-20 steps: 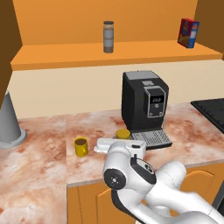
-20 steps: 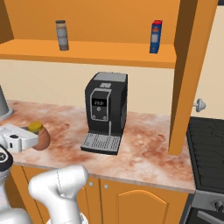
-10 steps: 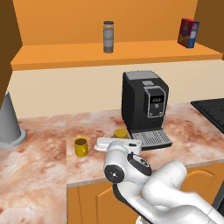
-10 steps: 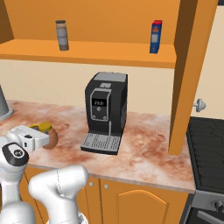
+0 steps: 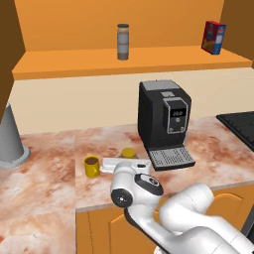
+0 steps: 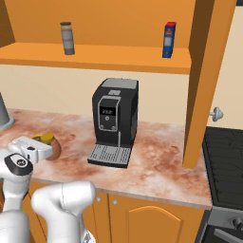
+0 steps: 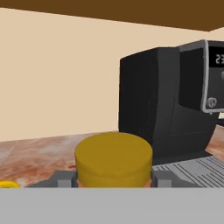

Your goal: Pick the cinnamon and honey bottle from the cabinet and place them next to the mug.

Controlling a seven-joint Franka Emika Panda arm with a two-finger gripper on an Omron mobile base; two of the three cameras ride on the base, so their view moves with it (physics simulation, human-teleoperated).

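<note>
My gripper [image 5: 128, 158] is shut on the honey bottle [image 5: 128, 153], a brown jar with a yellow lid, low over the counter just right of the yellow mug [image 5: 92, 166]. In the hand view the jar's lid [image 7: 113, 157] sits between my fingers [image 7: 162, 178], and a yellow sliver of the mug [image 7: 6, 185] shows at the lower left. From the right base view the honey bottle [image 6: 51, 145] is partly behind my white hand. The cinnamon [image 5: 122, 41] [image 6: 67, 38] stands upright on the shelf of the cabinet [image 5: 134, 60].
A black coffee machine [image 5: 166, 124] [image 6: 116, 121] stands just right of the jar. A red and blue box [image 5: 214, 37] sits at the shelf's right end. A grey cone [image 5: 10, 136] stands at the counter's left, a stove [image 6: 225, 156] at the right.
My arm's elbow has swung a little and the hand has shifted slightly with the honey bottle, staying low beside the mug. The grip is unchanged.
</note>
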